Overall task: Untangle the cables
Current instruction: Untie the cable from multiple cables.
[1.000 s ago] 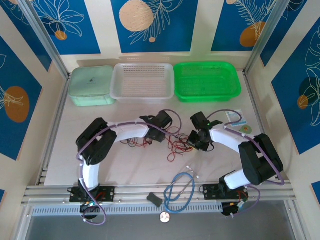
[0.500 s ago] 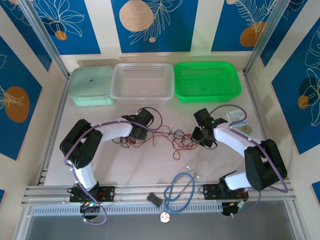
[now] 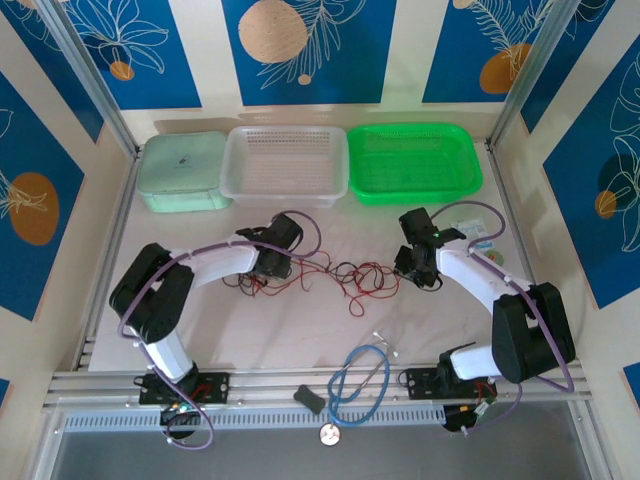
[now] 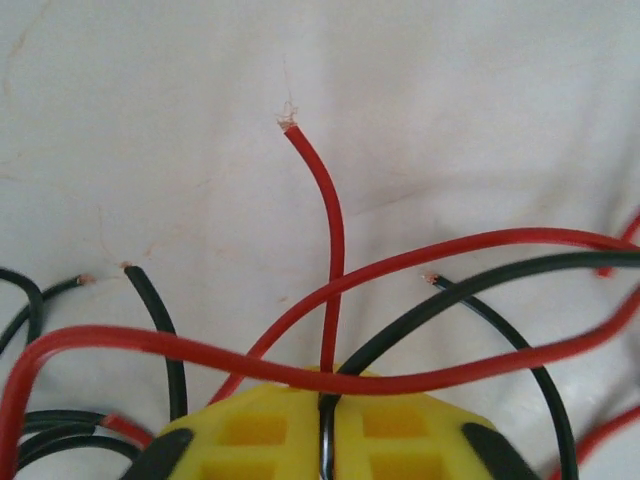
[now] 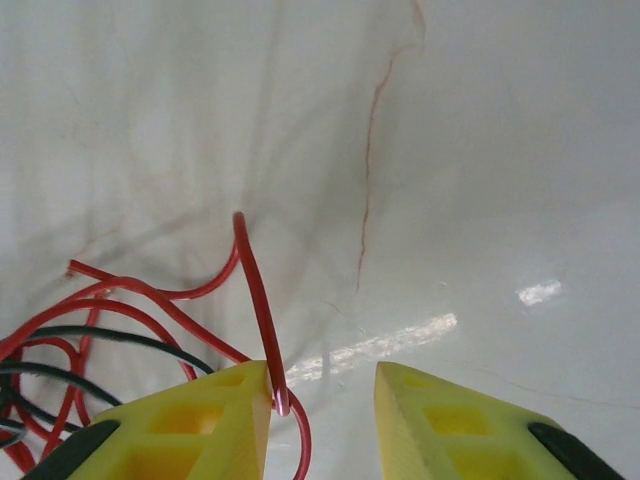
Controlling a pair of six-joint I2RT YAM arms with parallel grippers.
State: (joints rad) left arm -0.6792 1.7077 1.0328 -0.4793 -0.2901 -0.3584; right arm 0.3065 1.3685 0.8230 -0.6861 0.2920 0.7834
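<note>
Two arms reach inward over the white table in the top external view. The cables, a loose snarl of thin red and black wires, lie strung out on the tabletop between them. The left gripper sits at the tangle's left end and the right gripper at its right end. Along the far edge stand a pale green box, a white mesh basket and a green mesh basket. A blue looped tube lies near the front edge, well apart from the wires.

In the left wrist view the yellow fingers are pressed together. A red wire and a black wire run into the seam between them, pinched there. Other strands cross just above the fingertips.

In the right wrist view the jaws stand parted with bare table in the gap. One red strand runs along the inner edge of the picture-left finger, touching it but not clamped.
</note>
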